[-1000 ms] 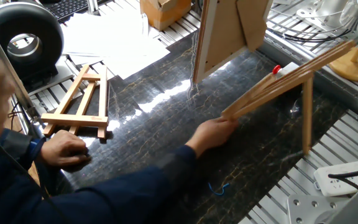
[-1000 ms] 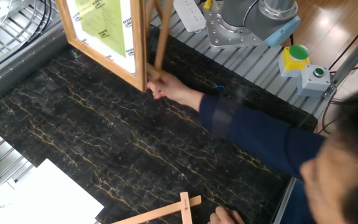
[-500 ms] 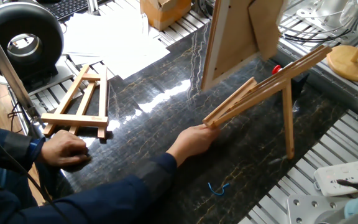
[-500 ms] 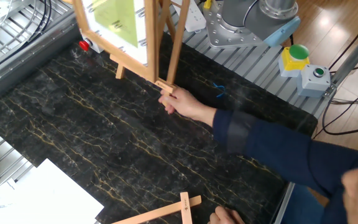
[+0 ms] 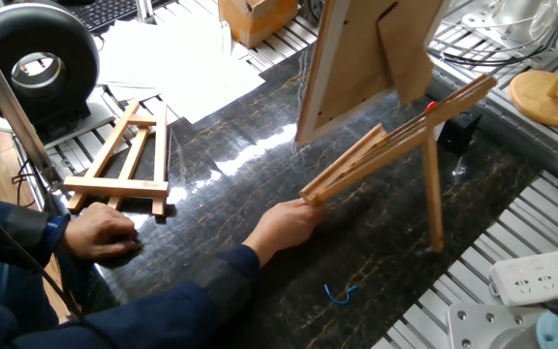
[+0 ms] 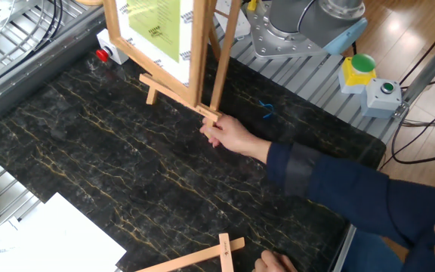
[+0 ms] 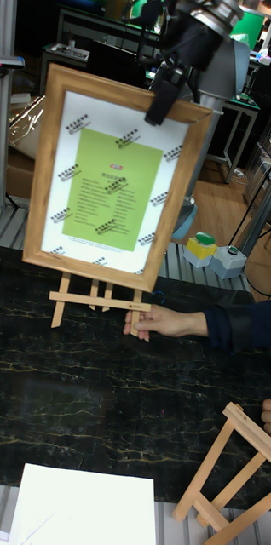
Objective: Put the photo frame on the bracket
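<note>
The photo frame (image 7: 110, 174) hangs tilted over the table, with a wood border, white mat and green sheet. My gripper (image 7: 163, 109) is shut on its top edge. From behind, the photo frame (image 5: 352, 68) shows its brown back and stand flap (image 5: 407, 44). The bracket (image 5: 386, 147) leans under it on a single rear leg (image 5: 432, 199). The bracket's ledge (image 7: 101, 300) sits just below the frame's bottom edge. A person's hand (image 5: 284, 225) grips the bracket's lower end. Whether frame and bracket touch is unclear. The gripper is out of both fixed views.
A smaller A-shaped easel (image 5: 124, 155) lies flat at the table's near side, the person's other hand (image 5: 100, 236) beside it. White papers (image 5: 182, 68), a black round device (image 5: 37, 53), a power strip (image 5: 541, 276), a red button (image 6: 103, 54) and the robot base (image 6: 300, 23) ring the table.
The person has slid the bracket across the table under the frame, so its ledge now shows below the frame's bottom edge. The frame has shifted slightly, still held by my gripper.
</note>
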Controlling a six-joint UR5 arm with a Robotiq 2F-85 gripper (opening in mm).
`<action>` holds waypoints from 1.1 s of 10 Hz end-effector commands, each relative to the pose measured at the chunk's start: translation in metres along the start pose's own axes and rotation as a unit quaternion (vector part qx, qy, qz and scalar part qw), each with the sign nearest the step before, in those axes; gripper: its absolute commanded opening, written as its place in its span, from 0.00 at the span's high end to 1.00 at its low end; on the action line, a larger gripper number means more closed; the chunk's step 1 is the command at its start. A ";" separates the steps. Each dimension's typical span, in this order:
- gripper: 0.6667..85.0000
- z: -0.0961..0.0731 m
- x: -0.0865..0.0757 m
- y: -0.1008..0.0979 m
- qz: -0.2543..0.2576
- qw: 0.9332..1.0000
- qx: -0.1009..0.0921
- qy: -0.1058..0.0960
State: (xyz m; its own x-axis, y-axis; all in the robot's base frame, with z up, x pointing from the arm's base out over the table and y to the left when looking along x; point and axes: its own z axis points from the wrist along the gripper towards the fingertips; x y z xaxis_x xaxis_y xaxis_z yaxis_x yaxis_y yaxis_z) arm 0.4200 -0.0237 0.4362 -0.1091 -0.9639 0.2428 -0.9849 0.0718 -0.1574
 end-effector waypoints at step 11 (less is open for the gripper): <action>0.99 0.019 -0.068 0.020 -0.012 0.999 0.040 -0.023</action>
State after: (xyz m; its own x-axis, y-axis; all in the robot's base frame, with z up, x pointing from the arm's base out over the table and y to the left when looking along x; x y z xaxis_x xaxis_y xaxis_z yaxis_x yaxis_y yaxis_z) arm 0.4123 0.0292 0.4059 -0.0869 -0.9728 0.2147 -0.9735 0.0371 -0.2259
